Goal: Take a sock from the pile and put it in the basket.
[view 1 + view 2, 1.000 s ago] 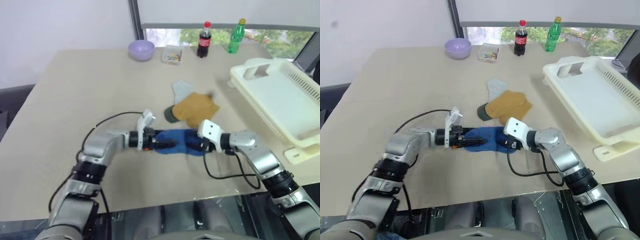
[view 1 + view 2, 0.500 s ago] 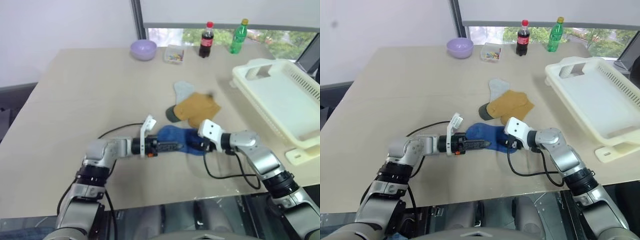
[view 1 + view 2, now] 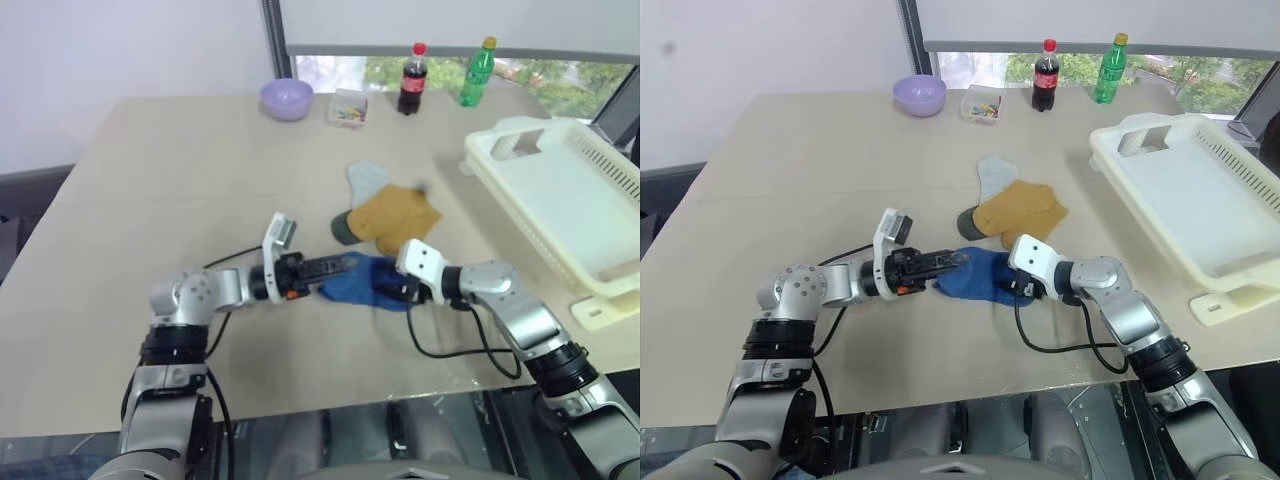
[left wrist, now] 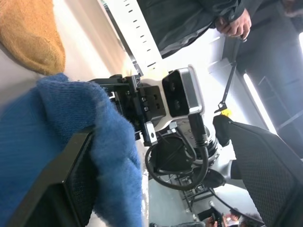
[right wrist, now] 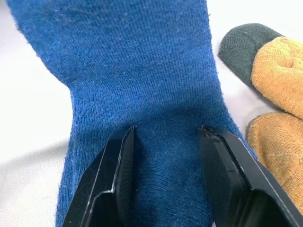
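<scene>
Right pincer [image 3: 1023,287] part open, resting on blue sock [image 3: 975,275] on worktop [image 3: 820,170] | left pincer [image 3: 952,259] open, sock edge between fingers | basket [image 3: 1185,195] far right | risk: both pull, sock slips free.

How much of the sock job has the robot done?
Only the start. The blue sock is still on the table beside the yellow socks. The right gripper presses its fingers on one end, and the left gripper is at the other end, with sock cloth against a finger. Carrying it to the basket, which holds no sock, is left.
</scene>
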{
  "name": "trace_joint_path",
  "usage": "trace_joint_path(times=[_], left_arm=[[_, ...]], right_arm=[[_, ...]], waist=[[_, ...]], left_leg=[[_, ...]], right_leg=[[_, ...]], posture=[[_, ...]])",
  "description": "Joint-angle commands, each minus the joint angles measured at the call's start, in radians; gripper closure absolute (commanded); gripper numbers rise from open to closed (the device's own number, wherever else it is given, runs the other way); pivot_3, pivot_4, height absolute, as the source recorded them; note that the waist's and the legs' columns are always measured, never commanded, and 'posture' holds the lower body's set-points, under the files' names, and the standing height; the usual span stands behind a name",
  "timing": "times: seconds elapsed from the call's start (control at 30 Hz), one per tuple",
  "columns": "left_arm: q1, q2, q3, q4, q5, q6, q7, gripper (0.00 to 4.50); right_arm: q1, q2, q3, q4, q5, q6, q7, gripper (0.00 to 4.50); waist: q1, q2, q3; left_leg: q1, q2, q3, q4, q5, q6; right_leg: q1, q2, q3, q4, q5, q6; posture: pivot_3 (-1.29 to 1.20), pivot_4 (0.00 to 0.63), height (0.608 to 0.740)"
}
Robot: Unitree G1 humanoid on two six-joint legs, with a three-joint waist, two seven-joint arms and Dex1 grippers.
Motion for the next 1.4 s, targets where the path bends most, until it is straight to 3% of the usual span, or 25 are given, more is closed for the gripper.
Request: trace_joint_path(times=[0.03, 0.3, 0.53, 0.63, 0.77, 1.0, 1.4], left_arm=[[0.004, 0.006, -0.02, -0.051, 0.017, -0.04, 0.009, 0.26], [0.012, -0.046, -0.053, 0.04, 0.225, -0.432, 0.038, 0.26], [0.001, -0.101, -0.158, 0.099, 0.381, -0.61, 0.052, 0.26], [-0.005, -0.077, -0.219, 0.11, 0.422, -0.577, 0.025, 0.26], [0.018, 0.021, -0.289, 0.035, 0.345, -0.364, -0.115, 0.26], [0.026, 0.074, -0.235, -0.037, 0.175, -0.135, -0.191, 0.26], [0.006, 0.026, -0.074, -0.006, 0.07, -0.036, -0.096, 0.26]], right_arm=[[0.02, -0.014, 0.002, 0.006, -0.02, 0.019, -0.007, 2.35], [0.025, -0.011, 0.004, 0.004, -0.022, 0.02, -0.008, 2.35], [0.027, -0.011, 0.002, 0.0, -0.021, 0.025, -0.006, 2.35], [0.031, -0.014, -0.001, -0.005, -0.021, 0.027, -0.007, 2.35], [0.039, -0.016, -0.004, -0.013, -0.02, 0.031, -0.011, 2.35], [0.05, -0.013, -0.005, -0.026, -0.021, 0.041, -0.019, 2.35], [0.046, -0.012, 0.002, -0.021, -0.021, 0.04, -0.018, 2.35]], waist=[[0.0, 0.0, 0.0], [0.002, 0.0, 0.0], [0.002, 0.0, 0.0], [0.003, 0.0, 0.0], [0.001, 0.0, 0.0], [0.0, 0.0, 0.0], [0.001, 0.0, 0.001]], left_leg=[[0.0, 0.0, 0.0, 0.0, 0.0, 0.0], [0.0, 0.0, 0.0, 0.0, 0.0, 0.0], [-0.001, -0.001, 0.002, 0.0, 0.0, 0.0], [0.0, -0.001, 0.002, 0.0, 0.0, 0.0], [0.0, 0.0, 0.002, 0.0, 0.0, 0.0], [-0.001, 0.0, 0.0, -0.001, 0.0, 0.0], [-0.002, 0.0, -0.002, -0.001, 0.0, 0.0]], right_leg=[[0.0, 0.0, 0.0, 0.0, 0.0, 0.0], [0.0, -0.001, 0.0, 0.0, 0.001, -0.001], [0.0, -0.002, 0.0, -0.001, 0.002, -0.003], [0.0, -0.002, -0.001, -0.001, 0.001, -0.001], [0.0, -0.002, -0.001, -0.001, 0.0, 0.0], [0.0, -0.002, -0.001, -0.002, -0.001, 0.001], [-0.001, -0.002, -0.003, -0.002, -0.001, 0.001]], posture=[[0.0, 0.15, 0.74], [0.0, 0.15, 0.74], [0.0, 0.15, 0.74], [0.0, 0.15, 0.74], [0.0, 0.15, 0.74], [0.0, 0.15, 0.74], [0.0, 0.15, 0.74]])
